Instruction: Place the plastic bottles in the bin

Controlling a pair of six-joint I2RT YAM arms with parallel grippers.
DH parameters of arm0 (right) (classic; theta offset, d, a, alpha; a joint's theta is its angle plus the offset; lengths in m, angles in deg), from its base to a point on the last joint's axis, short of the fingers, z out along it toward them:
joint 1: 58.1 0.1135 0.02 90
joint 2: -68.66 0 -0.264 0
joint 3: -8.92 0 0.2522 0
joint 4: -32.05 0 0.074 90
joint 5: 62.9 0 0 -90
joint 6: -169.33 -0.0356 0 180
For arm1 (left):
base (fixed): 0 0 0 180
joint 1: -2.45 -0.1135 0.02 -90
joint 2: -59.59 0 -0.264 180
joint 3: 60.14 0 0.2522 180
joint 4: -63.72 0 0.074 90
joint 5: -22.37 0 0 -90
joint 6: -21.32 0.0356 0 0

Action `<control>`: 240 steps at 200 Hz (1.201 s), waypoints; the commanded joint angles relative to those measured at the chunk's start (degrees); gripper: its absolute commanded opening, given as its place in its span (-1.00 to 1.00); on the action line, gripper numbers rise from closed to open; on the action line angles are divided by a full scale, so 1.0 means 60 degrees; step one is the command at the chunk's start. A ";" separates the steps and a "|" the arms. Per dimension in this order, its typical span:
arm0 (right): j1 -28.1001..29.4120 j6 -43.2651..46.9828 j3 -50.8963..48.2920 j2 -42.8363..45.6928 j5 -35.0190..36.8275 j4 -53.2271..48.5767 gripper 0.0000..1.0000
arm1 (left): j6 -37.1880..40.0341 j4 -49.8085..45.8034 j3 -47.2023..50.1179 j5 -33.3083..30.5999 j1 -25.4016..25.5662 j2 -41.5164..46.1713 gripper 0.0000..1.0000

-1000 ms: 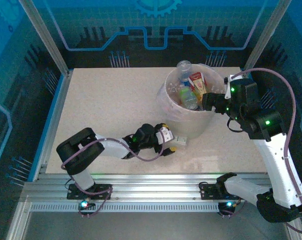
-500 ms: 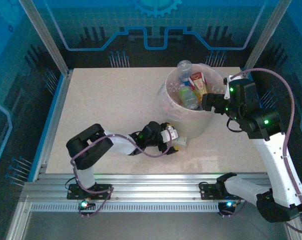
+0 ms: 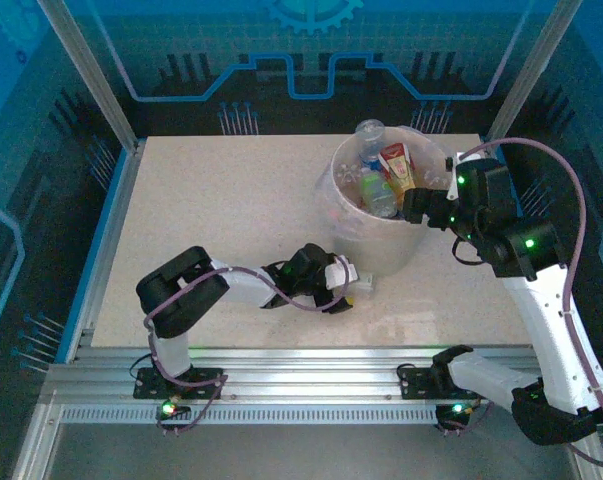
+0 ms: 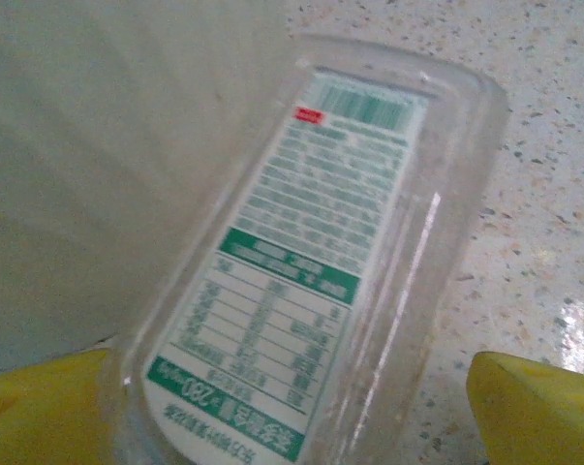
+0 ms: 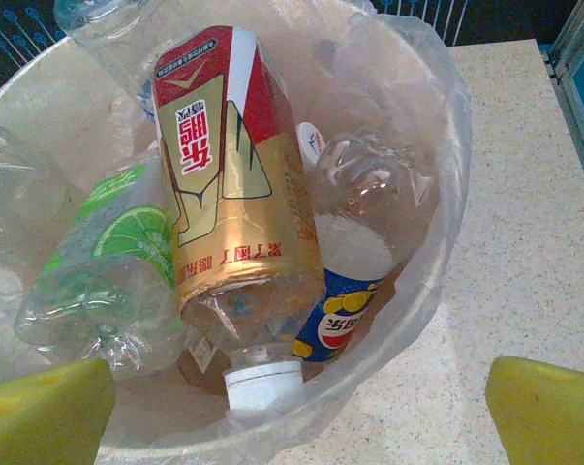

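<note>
A flat clear plastic bottle point(image 4: 311, 271) with a white and green label lies on the table against the bin point(image 4: 88, 155). My left gripper point(image 4: 292, 417) is open and straddles its near end; the left fingertip point(image 4: 40, 407) is at the bottle's side and the right fingertip point(image 4: 538, 407) stands apart from it. From above, the left gripper point(image 3: 339, 279) reaches the bottle point(image 3: 362, 284) at the foot of the bin point(image 3: 381, 250). My right gripper point(image 3: 418, 203) hovers open over the bin's right rim point(image 5: 437, 145). Inside lie a red-gold bottle point(image 5: 233, 184), a green-labelled bottle point(image 5: 107, 252) and a blue-labelled bottle point(image 5: 345, 310).
The bin's thin bag liner point(image 5: 408, 58) hangs over its rim. A speckled tabletop point(image 3: 211, 210) stretches left of the bin. Aluminium frame posts point(image 3: 86, 70) stand at the back corners and a rail point(image 3: 301, 385) runs along the near edge.
My left arm has lowered, bringing its jaws around the flat bottle, and the jaws have narrowed slightly. The right arm has hardly moved.
</note>
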 commanded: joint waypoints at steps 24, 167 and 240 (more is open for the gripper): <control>-0.0131 -0.0140 -0.0112 0.0128 -0.0031 0.0128 0.99 | -0.0106 -0.0208 -0.0079 0.0203 0.0295 -0.0086 0.63; -0.0266 -0.0120 -0.0139 0.0124 -0.0173 0.0157 0.99 | -0.0405 0.0149 -0.0845 -0.0510 0.0515 -0.0845 0.14; -0.0340 -0.0134 -0.0069 0.0219 -0.0228 0.0128 0.99 | -0.0474 -0.0115 0.0245 -0.0792 0.1018 0.1056 -0.31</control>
